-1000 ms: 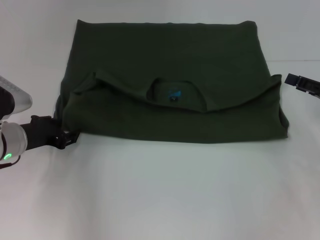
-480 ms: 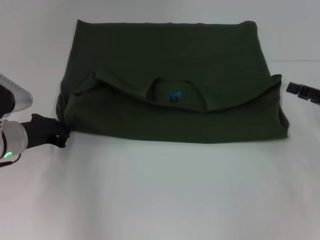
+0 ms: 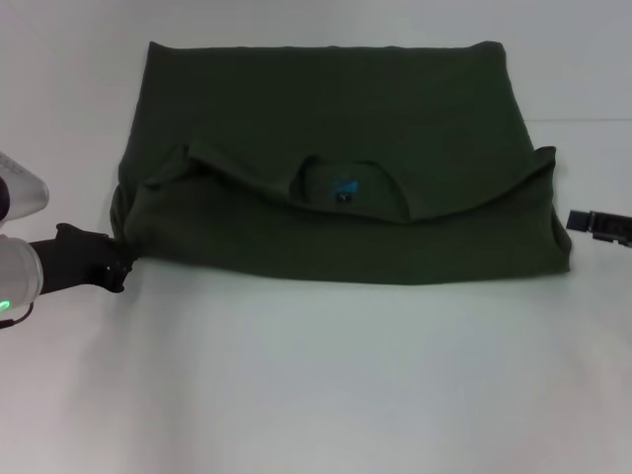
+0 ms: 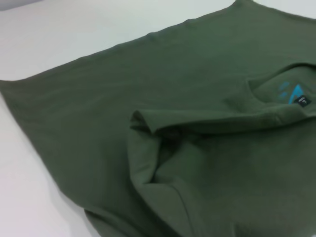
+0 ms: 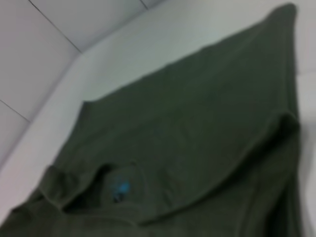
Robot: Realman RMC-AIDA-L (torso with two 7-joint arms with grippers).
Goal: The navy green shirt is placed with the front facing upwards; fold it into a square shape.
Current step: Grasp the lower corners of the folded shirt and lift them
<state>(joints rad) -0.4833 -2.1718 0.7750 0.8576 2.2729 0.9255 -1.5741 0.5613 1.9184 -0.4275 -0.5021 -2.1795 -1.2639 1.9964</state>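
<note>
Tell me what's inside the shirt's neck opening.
Inside the shirt's round neck a small tag with blue marking shows on the inner green fabric. The chest side faces up, and no print shows.

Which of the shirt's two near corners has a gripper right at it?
The near corner on the robot's left of the navy green shirt: the left gripper sits against it. The right gripper stands apart from the other near corner.

Navy green shirt (image 3: 336,128): matt knitted cloth, soft, lightly creased. Table (image 3: 326,385): smooth white, faint sheen. Left gripper (image 3: 117,267): matt black casing, likely plastic.
</note>
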